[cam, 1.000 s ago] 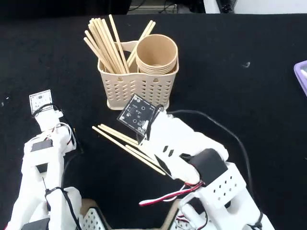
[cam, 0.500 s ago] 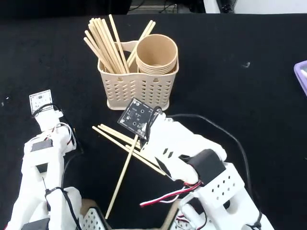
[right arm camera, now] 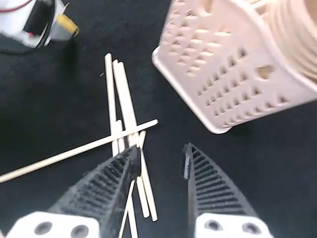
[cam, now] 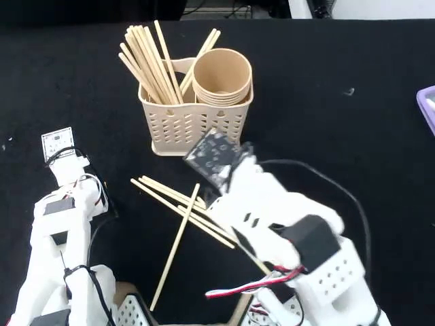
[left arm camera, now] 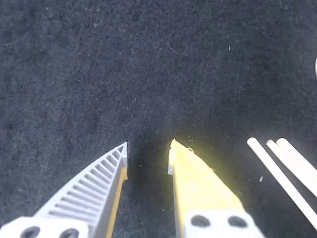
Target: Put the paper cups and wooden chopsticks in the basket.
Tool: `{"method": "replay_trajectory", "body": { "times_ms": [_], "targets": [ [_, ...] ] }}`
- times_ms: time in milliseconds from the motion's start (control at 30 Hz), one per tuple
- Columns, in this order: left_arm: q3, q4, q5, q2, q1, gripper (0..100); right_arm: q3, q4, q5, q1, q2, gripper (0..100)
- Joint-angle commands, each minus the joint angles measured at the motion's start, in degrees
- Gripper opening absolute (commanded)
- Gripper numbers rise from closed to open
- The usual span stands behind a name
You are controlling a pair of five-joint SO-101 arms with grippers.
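Note:
The perforated cream basket (cam: 197, 122) stands at the back of the black table and holds a stack of paper cups (cam: 222, 76) and several upright wooden chopsticks (cam: 146, 61). Several loose chopsticks (cam: 178, 204) lie in front of it, one single chopstick (cam: 174, 250) crossing them at an angle. My right gripper (right arm camera: 159, 153) hangs open and empty above the loose chopsticks (right arm camera: 120, 94), close to the basket (right arm camera: 233, 74). At the table's left side, my left gripper (left arm camera: 148, 145) is open over bare cloth, with chopstick ends (left arm camera: 285, 168) off to one side.
The right arm (cam: 272, 217) covers the near ends of the loose chopsticks in the high view. The left arm (cam: 64, 204) lies along the left edge. A purple object (cam: 427, 105) sits at the far right edge.
A single chopstick has come to lie slanted across the loose bundle. The right arm's wrist has moved slightly to the right. The left arm has not moved.

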Motion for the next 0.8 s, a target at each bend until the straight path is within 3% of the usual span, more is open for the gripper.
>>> {"method": "replay_trajectory", "body": {
  "times_ms": [0, 100, 367, 767],
  "targets": [
    [-0.4, -0.8, 0.3, -0.1, 0.6, 14, -2.5, 0.5, -0.5, 5.7, -1.1, 14.5],
    [-0.4, -0.8, 0.3, -0.1, 0.7, 14, 2.6, -1.8, -0.4, 7.8, -0.5, 14.5],
    [-0.5, -0.8, 0.3, 0.1, 0.7, 14, 21.1, -13.1, 12.3, 7.8, 10.3, 18.8],
    [-0.6, -0.8, 0.3, 0.1, 0.7, 14, 21.6, -10.5, 24.2, 7.8, 19.9, 18.1]
  ]
}}
